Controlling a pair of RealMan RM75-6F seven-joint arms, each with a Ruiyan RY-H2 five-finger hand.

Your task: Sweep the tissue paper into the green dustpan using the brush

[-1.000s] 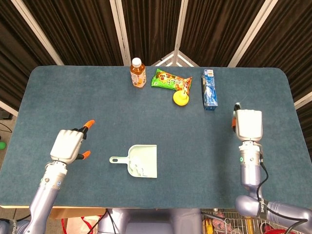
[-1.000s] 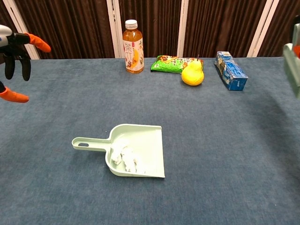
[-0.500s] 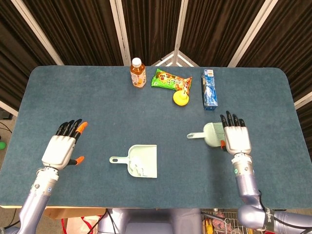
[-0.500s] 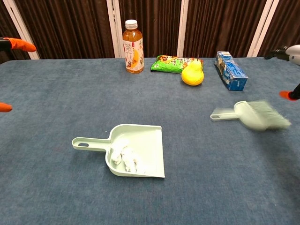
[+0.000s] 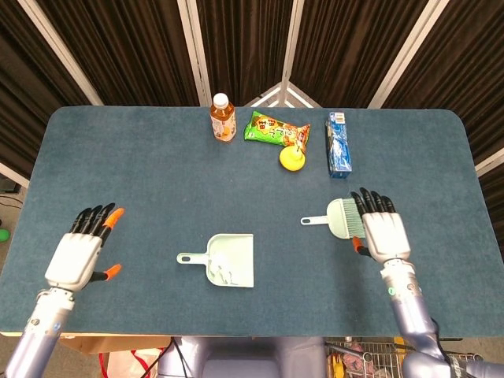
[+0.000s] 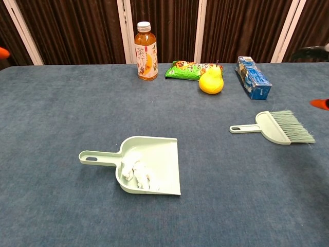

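The green dustpan (image 5: 233, 261) (image 6: 154, 163) lies near the table's front middle, handle pointing left. White tissue paper (image 6: 138, 173) (image 5: 223, 273) sits inside it at the back wall. The green brush (image 6: 277, 126) (image 5: 335, 217) lies flat on the table to the right, handle pointing left. My right hand (image 5: 379, 231) hovers over the brush's bristle end, fingers spread and holding nothing. Only its fingertips (image 6: 320, 103) show at the chest view's right edge. My left hand (image 5: 79, 253) is far left of the dustpan, fingers apart and empty.
Along the far side stand an orange drink bottle (image 5: 223, 118) (image 6: 145, 50), a green snack bag (image 5: 276, 131) (image 6: 189, 70), a yellow pear and a blue box (image 5: 339, 142) (image 6: 253, 77). The table's front edge (image 5: 236, 335) runs just below both wrists.
The brush, held by my right hand a second ago, now lies on the table with that hand open and drawn back. My left hand has pulled back toward the front left.
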